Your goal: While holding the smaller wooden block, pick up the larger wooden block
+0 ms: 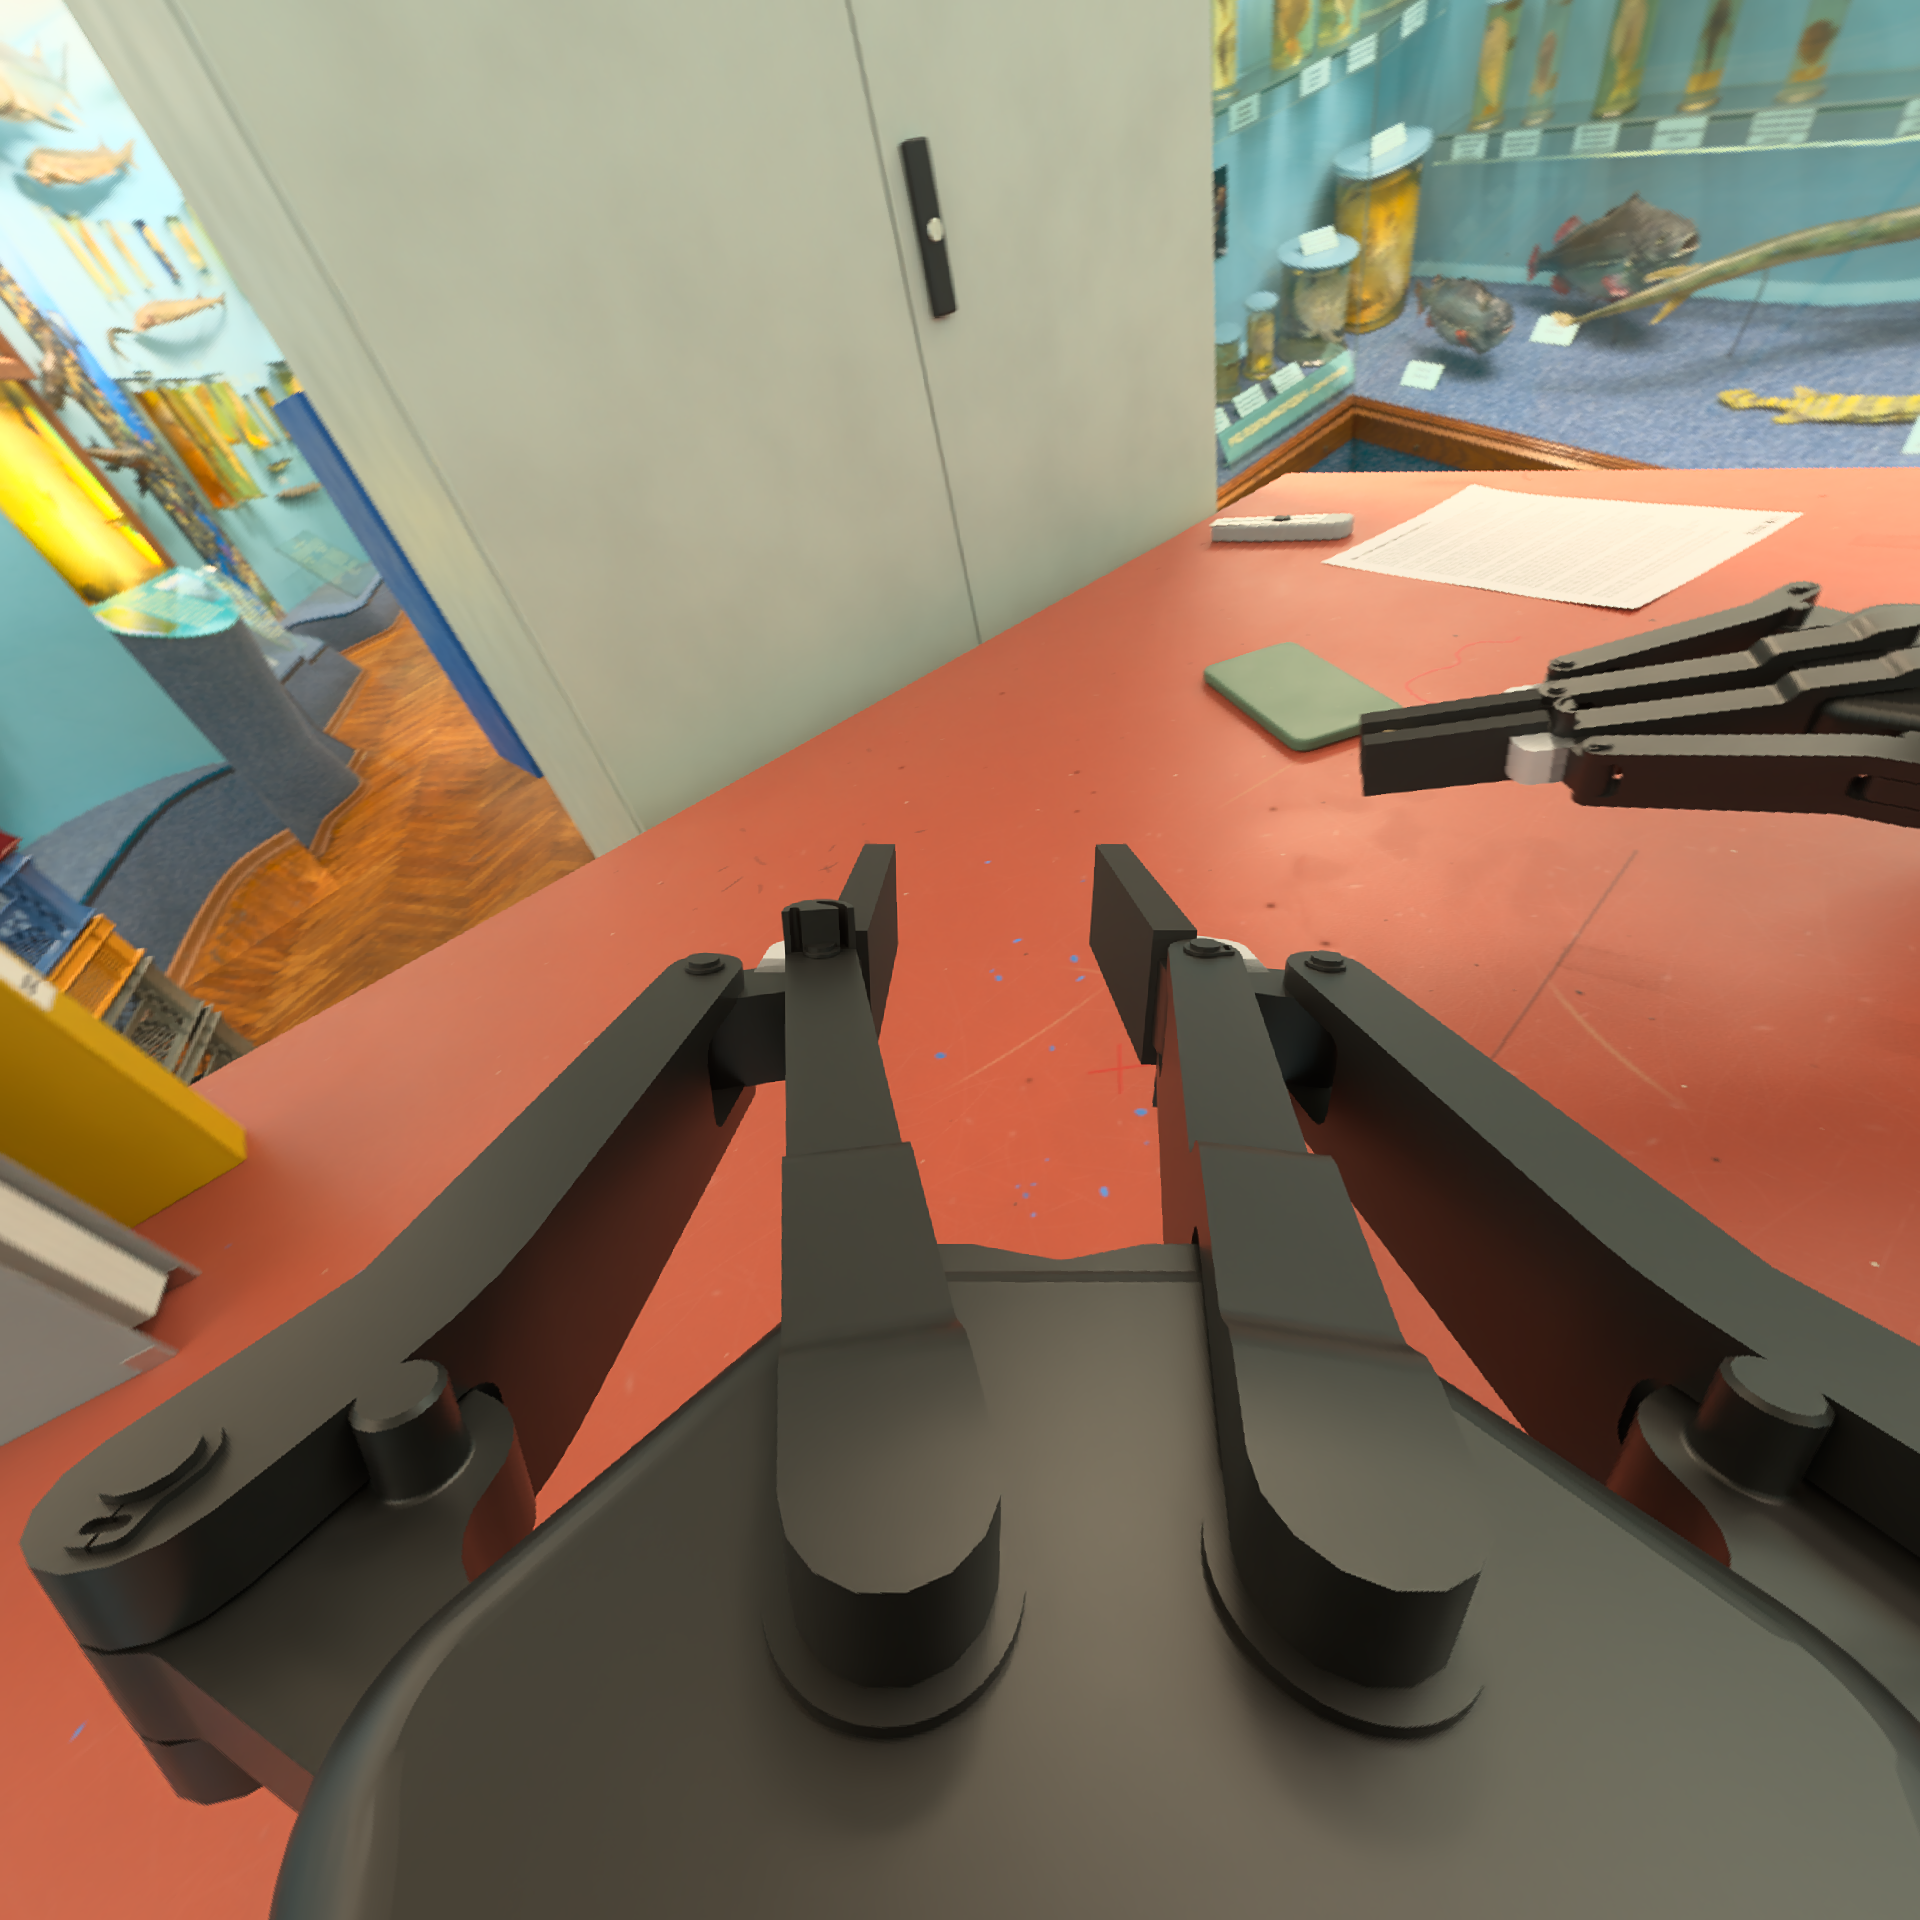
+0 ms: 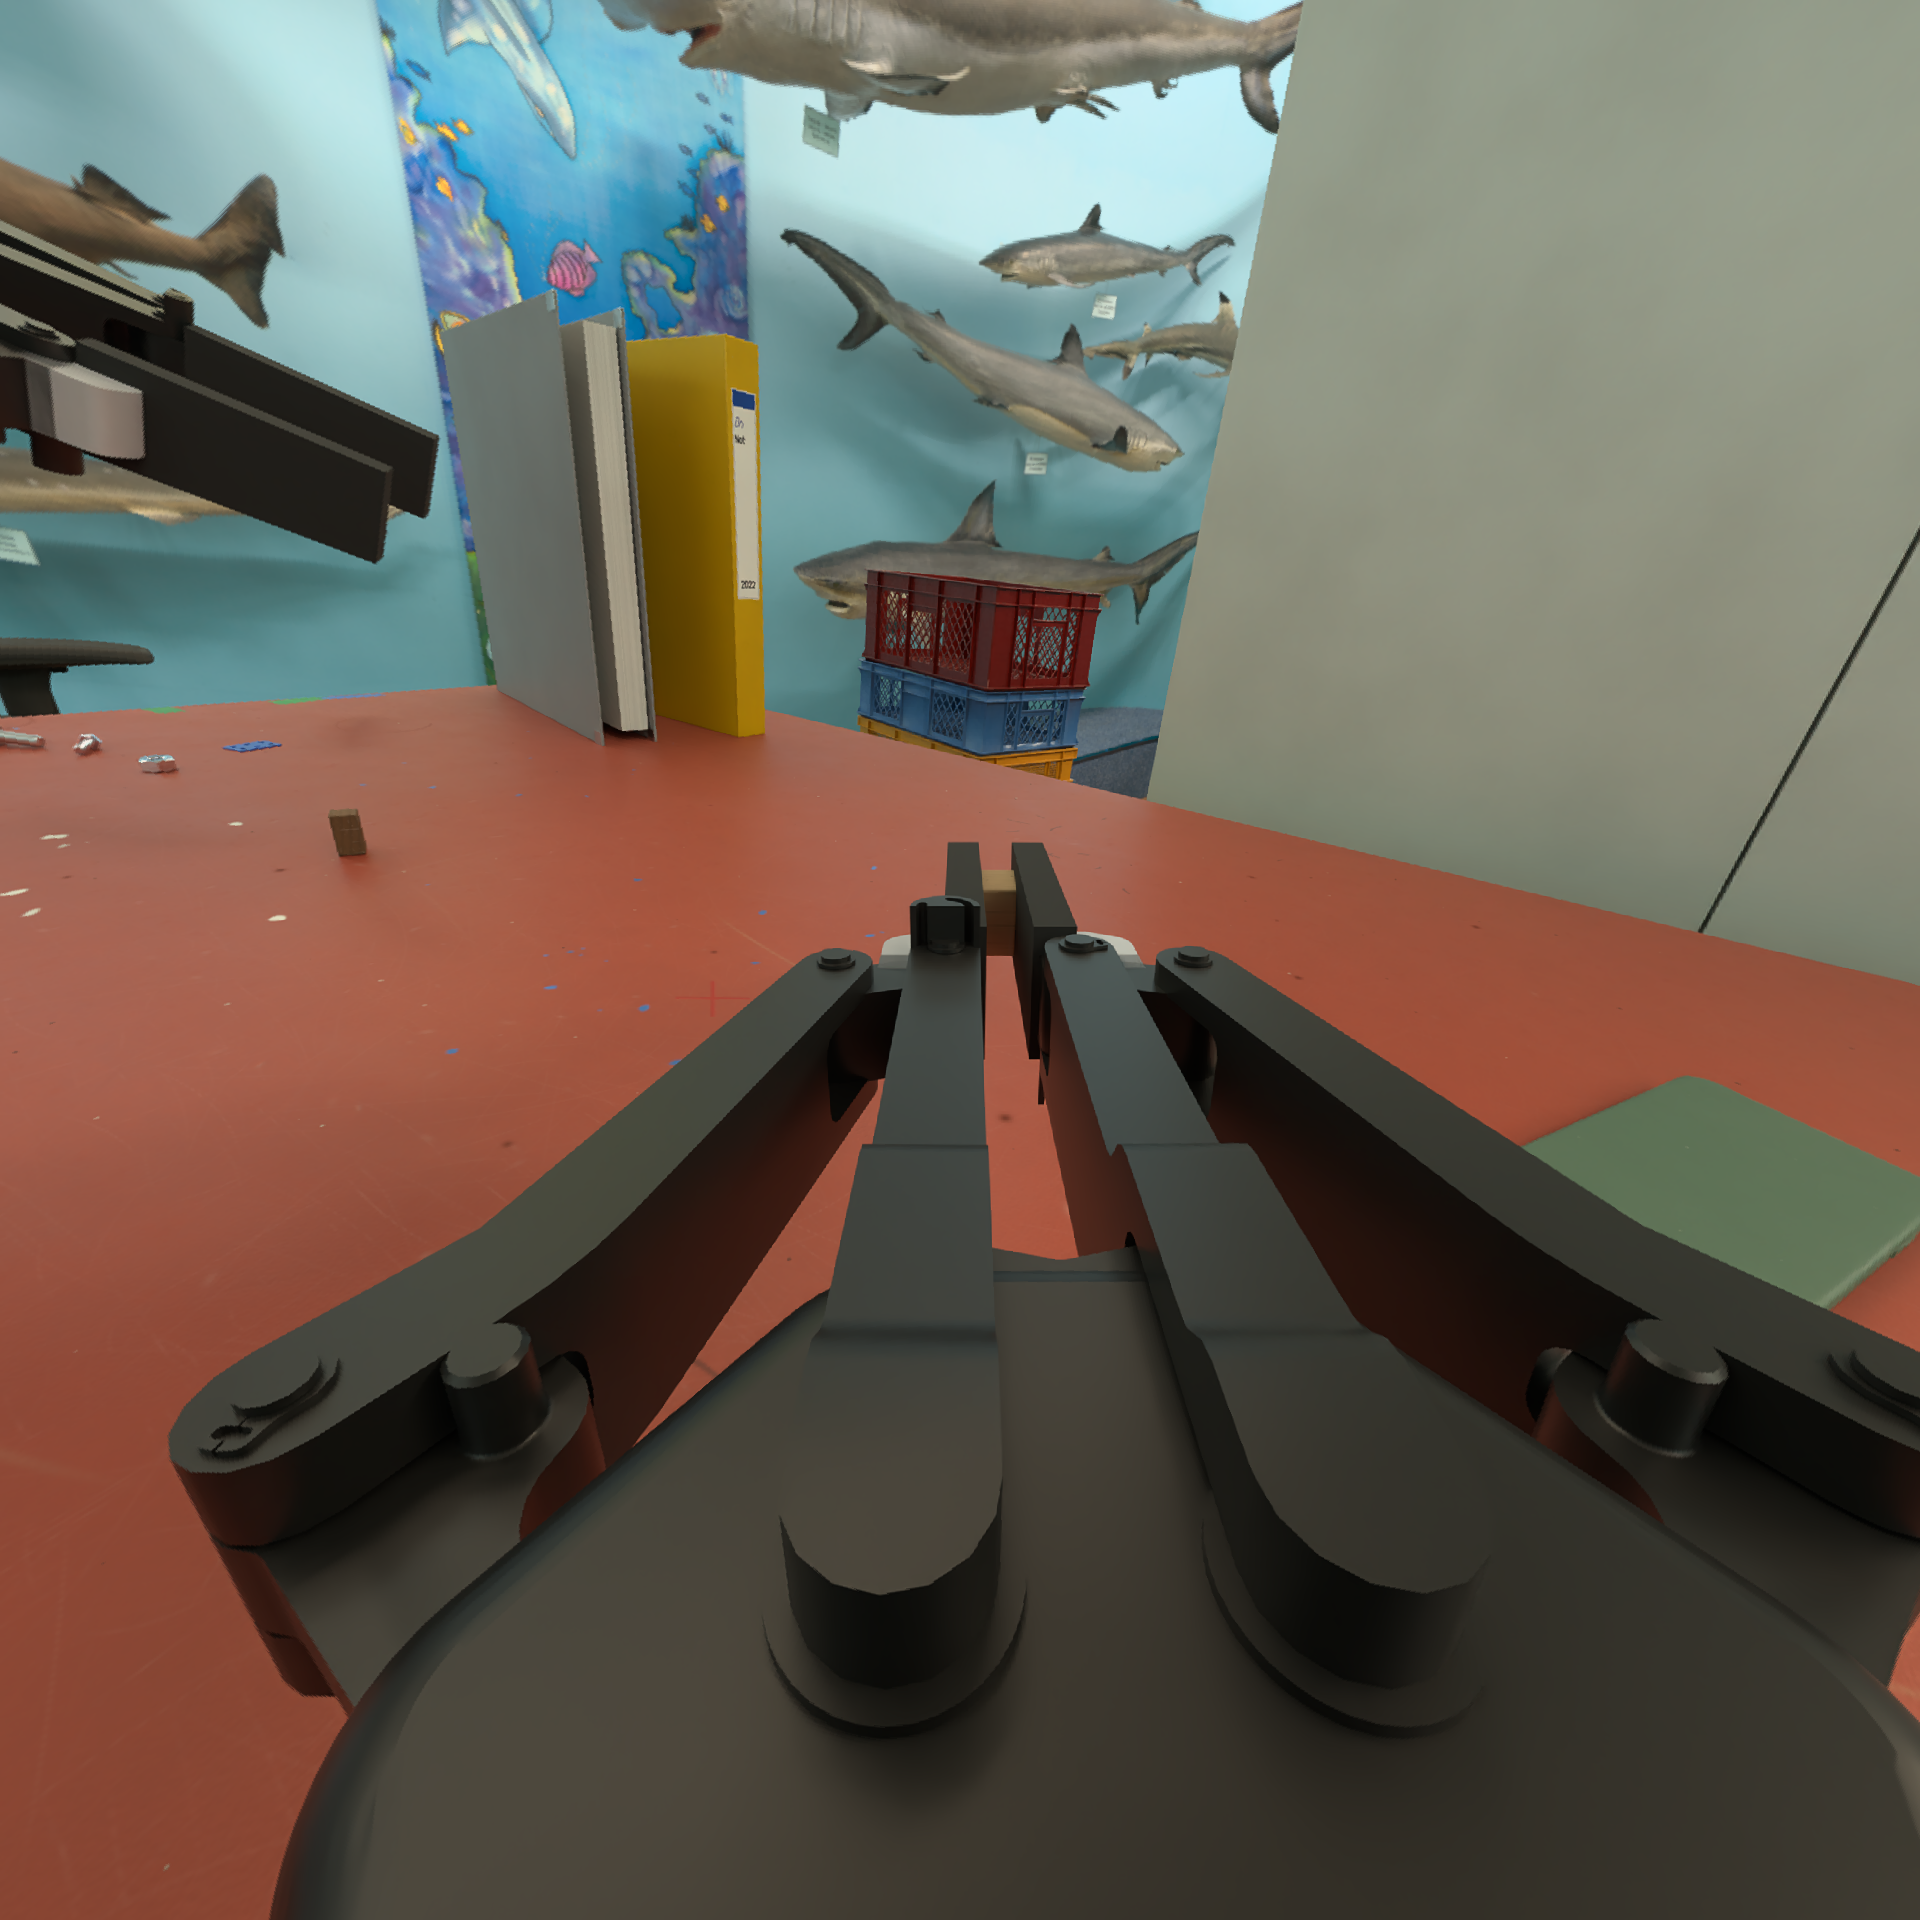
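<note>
In the right wrist view my right gripper [image 2: 997, 862] is shut on a small light wooden block [image 2: 1000, 902], held between the pads a little above the red table [image 2: 520, 1039]. A second, darker wooden block [image 2: 348, 832] stands upright on the table far to the left, apart from both grippers. My left gripper [image 1: 995, 883] is open and empty above the bare table [image 1: 1039, 727]. It also shows in the right wrist view [image 2: 400, 494], raised at the upper left. The right gripper shows in the left wrist view [image 1: 1369, 746] at the right.
A green pad [image 1: 1288, 691] lies by the right gripper and also shows in the right wrist view [image 2: 1745, 1184]. A paper sheet [image 1: 1558, 540] and a white pen-like object [image 1: 1280, 527] lie beyond it. Grey books [image 2: 561, 520] and a yellow binder [image 2: 696, 530] stand at the table's edge. Small metal nuts [image 2: 156, 764] lie far left. A grey cabinet [image 2: 1558, 468] stands beside the table.
</note>
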